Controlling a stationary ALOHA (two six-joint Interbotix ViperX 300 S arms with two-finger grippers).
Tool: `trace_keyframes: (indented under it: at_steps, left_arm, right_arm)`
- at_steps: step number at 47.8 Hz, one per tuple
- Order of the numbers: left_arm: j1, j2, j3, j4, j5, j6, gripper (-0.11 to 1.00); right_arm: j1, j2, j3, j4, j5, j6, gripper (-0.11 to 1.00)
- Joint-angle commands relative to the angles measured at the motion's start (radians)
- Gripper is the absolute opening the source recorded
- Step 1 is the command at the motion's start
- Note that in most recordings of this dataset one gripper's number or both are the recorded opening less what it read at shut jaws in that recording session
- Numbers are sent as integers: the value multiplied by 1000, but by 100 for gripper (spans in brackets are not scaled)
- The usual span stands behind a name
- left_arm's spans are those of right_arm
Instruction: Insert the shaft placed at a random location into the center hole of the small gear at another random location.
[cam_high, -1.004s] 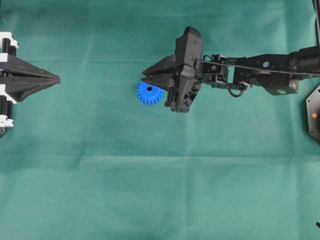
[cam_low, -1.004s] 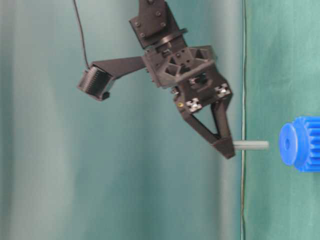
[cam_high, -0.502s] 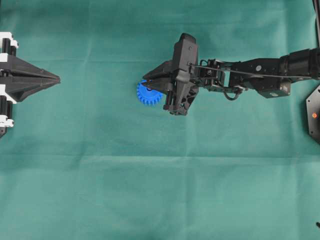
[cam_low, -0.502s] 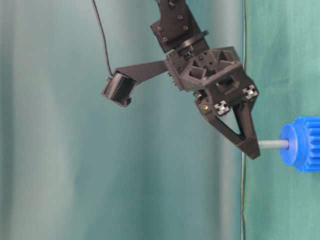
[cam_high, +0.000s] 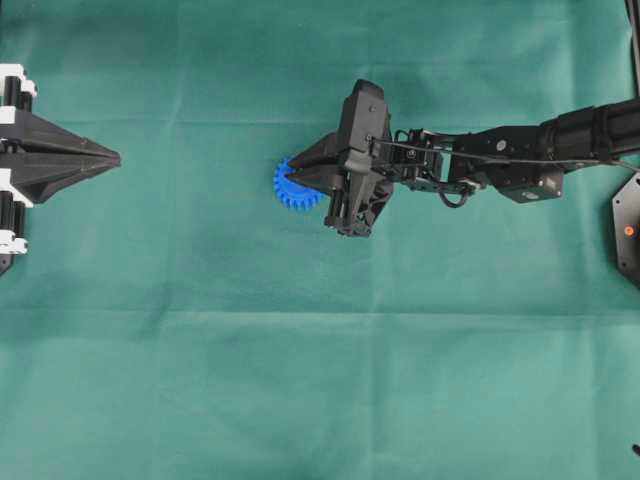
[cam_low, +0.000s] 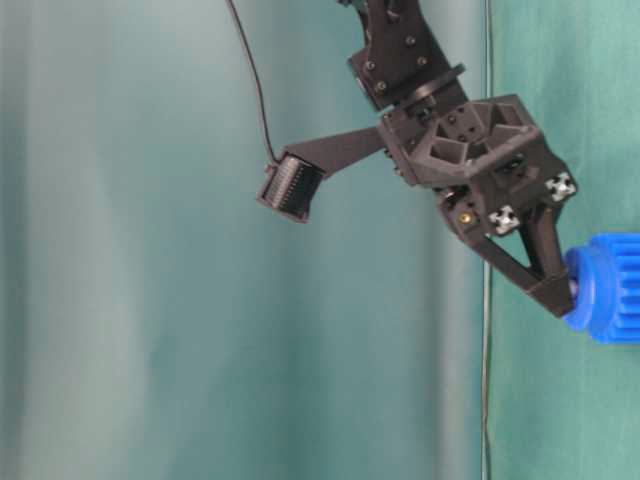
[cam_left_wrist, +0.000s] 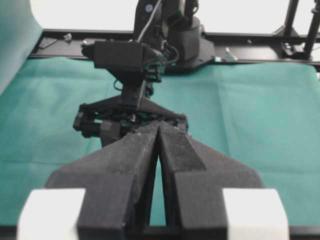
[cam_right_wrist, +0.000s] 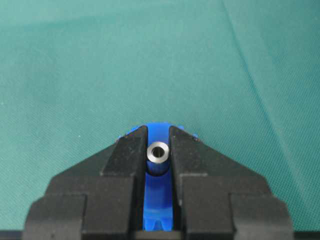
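Note:
The small gear (cam_high: 288, 191) is bright blue and lies flat on the green cloth. My right gripper (cam_high: 293, 180) hangs right over it, shut on the shaft (cam_right_wrist: 153, 152). The shaft is a short silver pin, seen end-on between the black fingers (cam_right_wrist: 125, 155), with the gear's blue hub (cam_right_wrist: 158, 195) straight beneath. From table level the right gripper (cam_low: 560, 298) touches the gear's hub (cam_low: 590, 292), and only a sliver of the shaft (cam_low: 572, 287) shows between them. The center hole is hidden by the shaft. My left gripper (cam_high: 112, 157) rests far left, shut and empty.
The right arm (cam_high: 500, 160) stretches in from the right edge over the green cloth (cam_high: 320, 380). A black base plate (cam_high: 628, 228) sits at the far right. In the left wrist view the left gripper (cam_left_wrist: 159, 126) points at the right arm (cam_left_wrist: 131, 107), with a black frame (cam_left_wrist: 250, 47) behind.
The right gripper has come down onto the gear. The shaft, a short gap clear of the hub a second ago, touched it and has now sunk almost wholly in. The left arm has not moved.

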Motion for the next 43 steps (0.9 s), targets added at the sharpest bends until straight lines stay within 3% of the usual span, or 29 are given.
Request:
trace_keyframes:
  at_steps: [1, 39, 43]
  left_arm:
    - [2, 3, -18, 3, -5, 2, 0]
    - [2, 2, -18, 3, 0, 3, 0]
    - [2, 2, -18, 3, 0, 3, 0]
  right_arm:
    - [-3, -9, -20, 5, -15, 8, 13]
    - [3, -6, -21, 5, -8, 9, 14]
    - [3, -8, -25, 5, -8, 9, 26]
